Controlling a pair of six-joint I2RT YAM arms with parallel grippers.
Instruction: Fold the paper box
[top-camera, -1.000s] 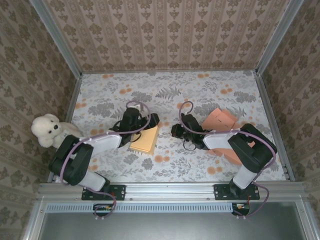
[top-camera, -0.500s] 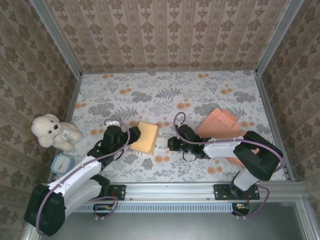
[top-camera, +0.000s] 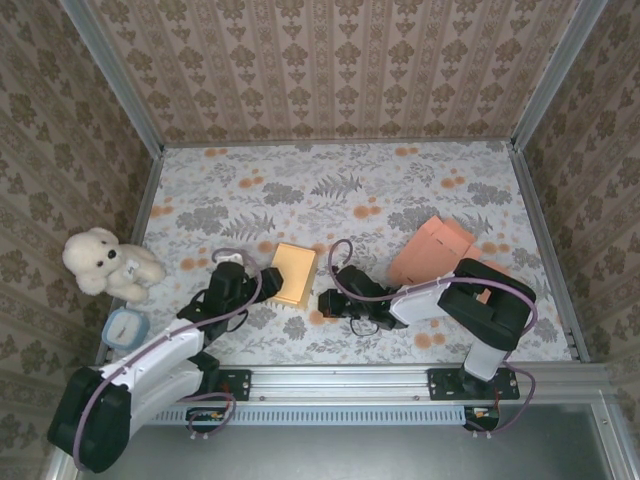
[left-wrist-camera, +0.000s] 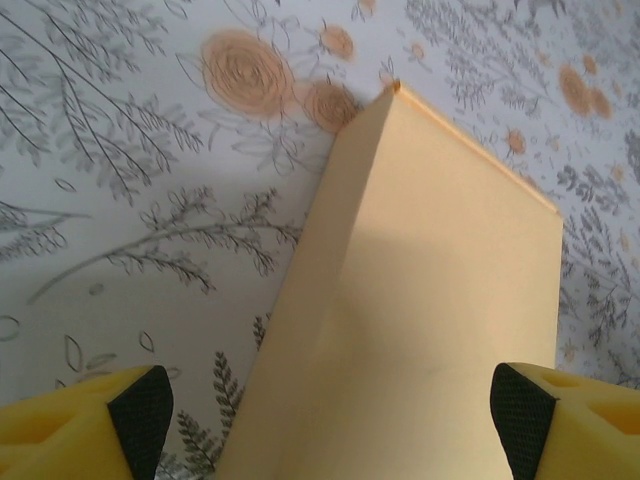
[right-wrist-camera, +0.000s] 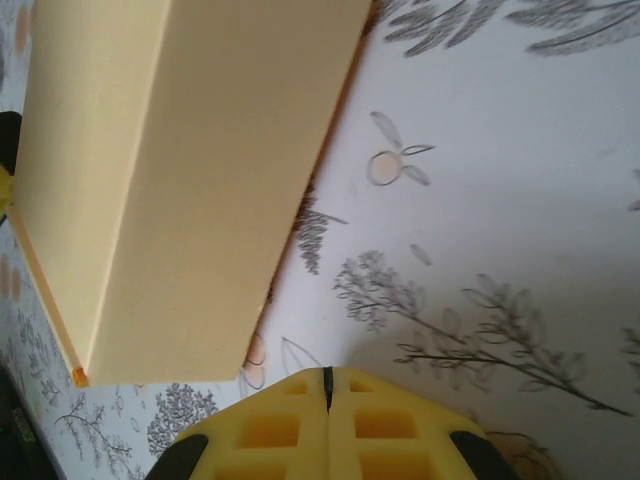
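Observation:
The paper box (top-camera: 293, 274) is a flat, closed tan-yellow block lying on the flowered table. My left gripper (top-camera: 267, 287) sits low just left of it. In the left wrist view the paper box (left-wrist-camera: 430, 290) runs away from the camera, with the left gripper (left-wrist-camera: 330, 415) open and one finger (left-wrist-camera: 140, 408) on each side of the box's near end, neither touching it. My right gripper (top-camera: 319, 301) is off the box's near right corner. In the right wrist view the right gripper (right-wrist-camera: 327, 385) is shut and empty, a short gap from the paper box (right-wrist-camera: 190, 180).
A pink flat paper blank (top-camera: 432, 250) lies to the right, partly under the right arm. A white teddy bear (top-camera: 100, 262) and a small blue round container (top-camera: 127, 325) sit at the left edge. Patterned walls close in three sides of the table.
My left arm pulled back off the box to its near left side, then edged toward it again, uncovering the blue container. The right gripper slid left and nearer, toward the box's corner.

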